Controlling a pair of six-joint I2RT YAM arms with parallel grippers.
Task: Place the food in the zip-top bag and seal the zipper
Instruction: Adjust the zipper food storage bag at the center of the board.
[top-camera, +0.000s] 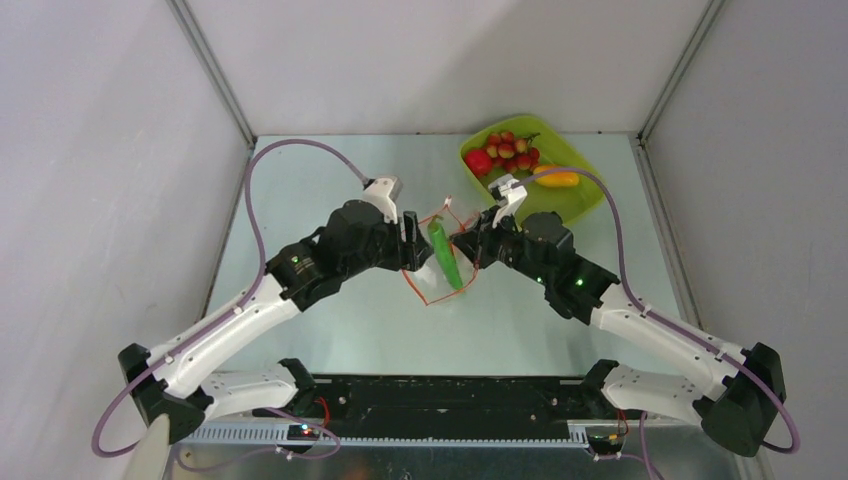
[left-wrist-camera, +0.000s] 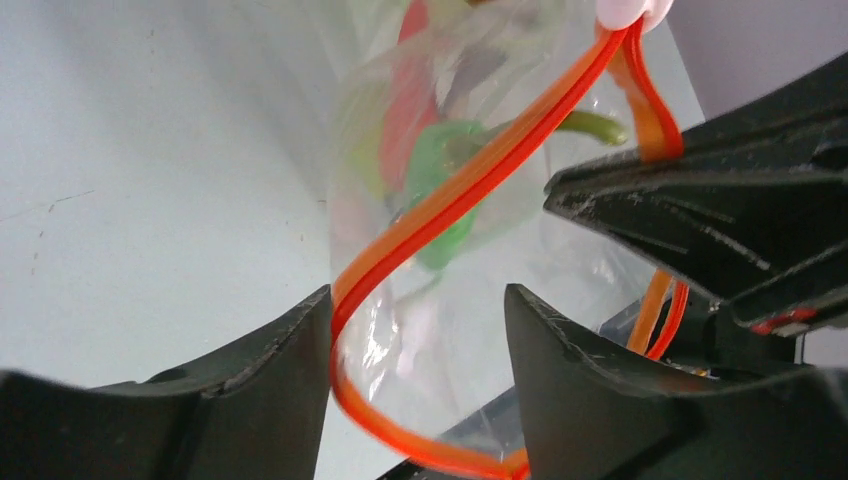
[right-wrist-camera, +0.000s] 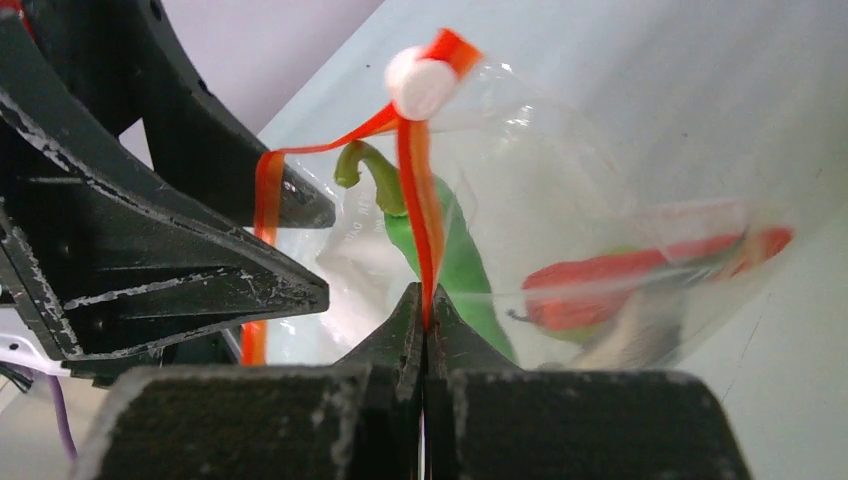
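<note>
Jaws of the right gripper (right-wrist-camera: 425, 308) are pressed together on the zipper (right-wrist-camera: 415, 200), just below its white slider tab (right-wrist-camera: 420, 85). The left gripper (left-wrist-camera: 415, 300) is spread wide, the orange-red strip looping between its fingers. Between both grippers, mid-table, is the zip-top bag (top-camera: 432, 285), holding a green chili pepper (right-wrist-camera: 455, 260) and something red. Farther off, red grapes (top-camera: 510, 148) and an orange mango (top-camera: 557, 179) lie in the lime-green tray (top-camera: 565, 150).

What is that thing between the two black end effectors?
A clear plastic zip-top bag with an orange-red zipper strip, a long green toy vegetable inside, seen from the top view.
</note>
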